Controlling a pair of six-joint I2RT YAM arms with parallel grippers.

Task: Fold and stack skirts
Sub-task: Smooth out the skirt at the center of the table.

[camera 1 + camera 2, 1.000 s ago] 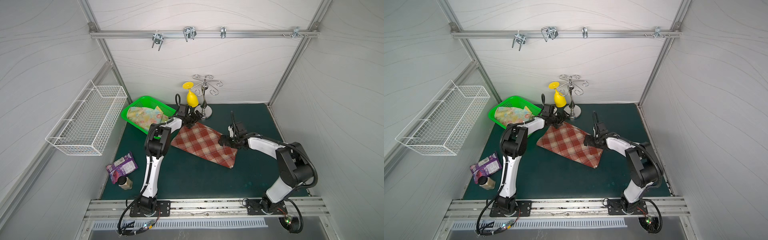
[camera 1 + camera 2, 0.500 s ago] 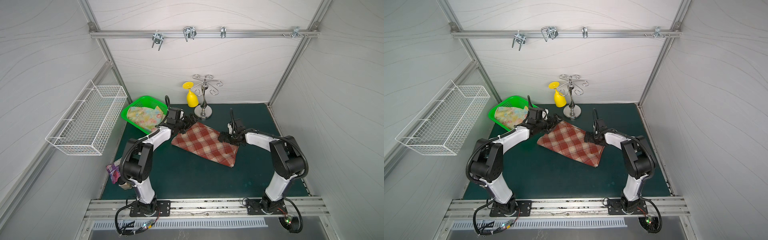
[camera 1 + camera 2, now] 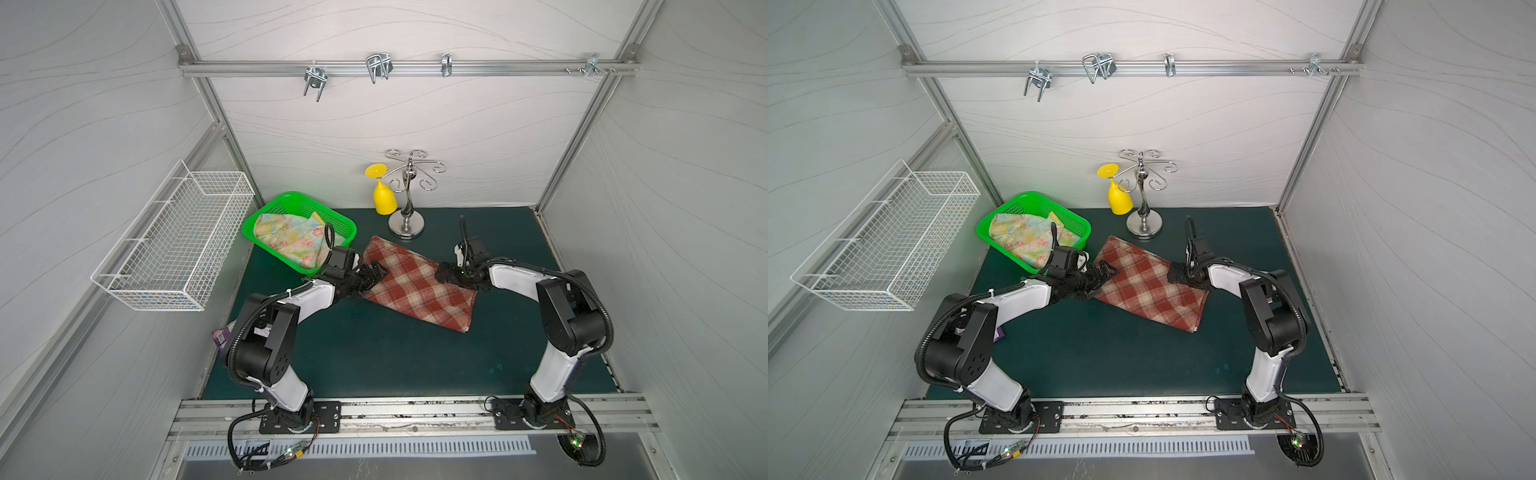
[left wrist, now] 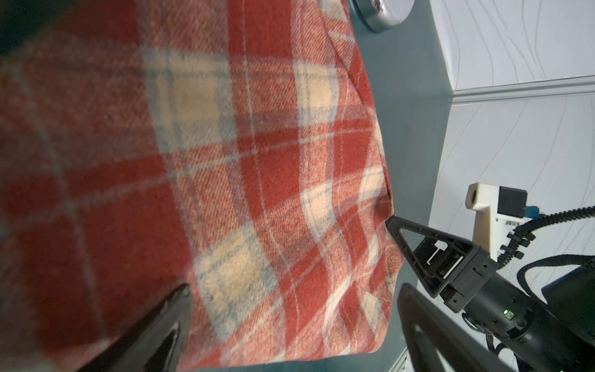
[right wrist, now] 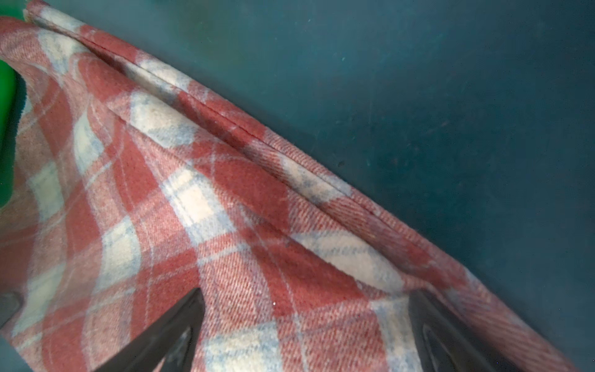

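While my left claw (image 3: 376, 270) and right claw (image 3: 441, 275) stand with jaws apart, the plaid skirt (image 3: 415, 286) lies flat between them. Its long axis runs roughly claw to claw.

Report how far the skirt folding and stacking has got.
Done: nothing clearly; the thick red-brown and cream plaid skirt lies spread flat on the dark green mat. In hand: the left gripper and right gripper sit open at its opposite edges, nothing gripped. Left: fold it, take the thin pale floral skirt from the green plastic basket, fold it, stack both.
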